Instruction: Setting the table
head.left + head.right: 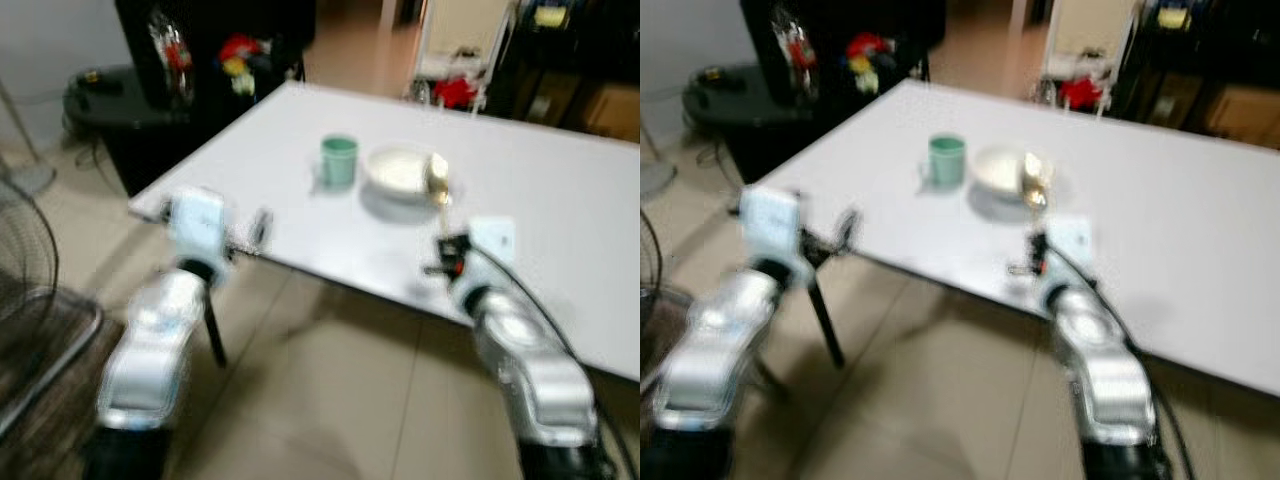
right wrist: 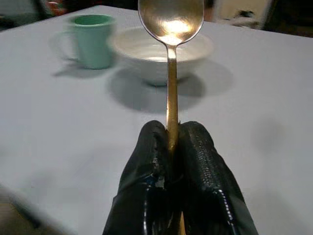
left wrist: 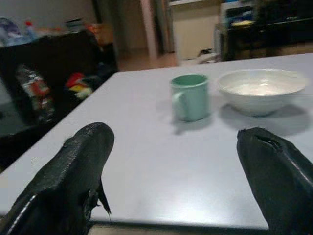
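Right gripper (image 2: 171, 142) pinches gold spoon (image 2: 170, 29) upright over table (image 1: 560, 210), near white bowl (image 3: 261, 88) (green mug (image 3: 190, 96) beside). Left gripper (image 3: 186, 166) spread wide.

Mint-green mug (image 3: 190, 97), white bowl (image 3: 262, 90), gold spoon (image 2: 171, 29), pale grey table (image 1: 560, 200), black right pincer (image 2: 172, 147).

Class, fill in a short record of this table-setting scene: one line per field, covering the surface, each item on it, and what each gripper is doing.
Surface: white table
Mug: green mug, upright, beside the bowl
Bowl: white bowl, upright on the table
Spoon: gold spoon, held above the table, its scoop toward the bowl
Right gripper: fingers shut on the spoon's handle
Left gripper: fingers open, holding nothing, at the table's near edge
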{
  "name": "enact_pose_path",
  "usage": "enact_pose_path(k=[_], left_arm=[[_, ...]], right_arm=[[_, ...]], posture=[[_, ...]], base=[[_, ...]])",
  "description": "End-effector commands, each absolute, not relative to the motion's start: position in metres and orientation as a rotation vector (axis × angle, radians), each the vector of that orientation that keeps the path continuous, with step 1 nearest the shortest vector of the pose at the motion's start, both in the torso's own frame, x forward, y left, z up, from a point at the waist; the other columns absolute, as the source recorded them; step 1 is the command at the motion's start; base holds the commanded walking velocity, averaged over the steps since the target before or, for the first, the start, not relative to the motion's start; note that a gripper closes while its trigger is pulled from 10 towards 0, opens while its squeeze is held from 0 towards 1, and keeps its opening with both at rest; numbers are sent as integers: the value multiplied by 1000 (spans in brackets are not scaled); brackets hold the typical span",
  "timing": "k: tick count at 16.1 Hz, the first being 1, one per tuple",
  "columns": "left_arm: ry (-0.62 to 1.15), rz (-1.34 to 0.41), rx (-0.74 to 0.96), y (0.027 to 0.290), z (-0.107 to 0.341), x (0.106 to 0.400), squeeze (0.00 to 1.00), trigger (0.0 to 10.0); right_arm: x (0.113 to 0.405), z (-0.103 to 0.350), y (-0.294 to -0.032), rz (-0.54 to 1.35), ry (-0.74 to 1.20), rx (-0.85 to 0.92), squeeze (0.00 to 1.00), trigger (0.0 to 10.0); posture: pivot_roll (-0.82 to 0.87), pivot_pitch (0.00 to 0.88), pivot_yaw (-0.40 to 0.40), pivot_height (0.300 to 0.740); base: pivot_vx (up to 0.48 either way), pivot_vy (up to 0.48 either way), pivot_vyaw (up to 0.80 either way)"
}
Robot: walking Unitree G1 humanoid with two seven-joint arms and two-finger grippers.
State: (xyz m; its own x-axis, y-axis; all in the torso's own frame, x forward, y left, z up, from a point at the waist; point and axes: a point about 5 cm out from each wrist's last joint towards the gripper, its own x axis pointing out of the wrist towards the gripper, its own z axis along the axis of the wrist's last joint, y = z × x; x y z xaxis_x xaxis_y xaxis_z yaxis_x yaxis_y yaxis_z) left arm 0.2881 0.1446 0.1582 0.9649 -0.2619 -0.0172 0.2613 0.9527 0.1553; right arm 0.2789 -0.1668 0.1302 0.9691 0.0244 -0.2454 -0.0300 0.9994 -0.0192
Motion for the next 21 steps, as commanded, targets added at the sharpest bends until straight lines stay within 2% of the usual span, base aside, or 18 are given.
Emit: enact_pose_path(k=[1, 4, 8, 13, 16, 21], left_arm=[[-13, -246, 169, 151, 163, 290, 0, 10000], [-33, -245, 158, 148, 167, 292, 0, 10000], [-20, -259, 149, 145, 162, 292, 0, 10000], [-32, -279, 148, 140, 165, 296, 0, 10000], [-32, -271, 163, 139, 164, 297, 0, 10000], [-45, -259, 180, 144, 165, 298, 0, 10000]], right_arm=[[282, 137, -163, 48, 218, -16, 0, 10000], [281, 145, -162, 48, 193, -28, 0, 10000], [268, 149, -161, 42, 173, -47, 0, 10000], [266, 151, -164, 17, 164, -50, 0, 10000], [265, 152, -164, 24, 163, -55, 0, 10000], [265, 153, -160, 42, 162, -36, 0, 10000]], posture=[[58, 0, 5, 740], [48, 0, -5, 740], [9, 0, 29, 740], [1, 0, 40, 740], [-1, 0, 34, 740], [6, 0, 29, 740]], base=[[356, 0, 0], [354, 0, 0], [353, 0, 0], [352, 0, 0], [0, 0, 0], [0, 480, -800]])
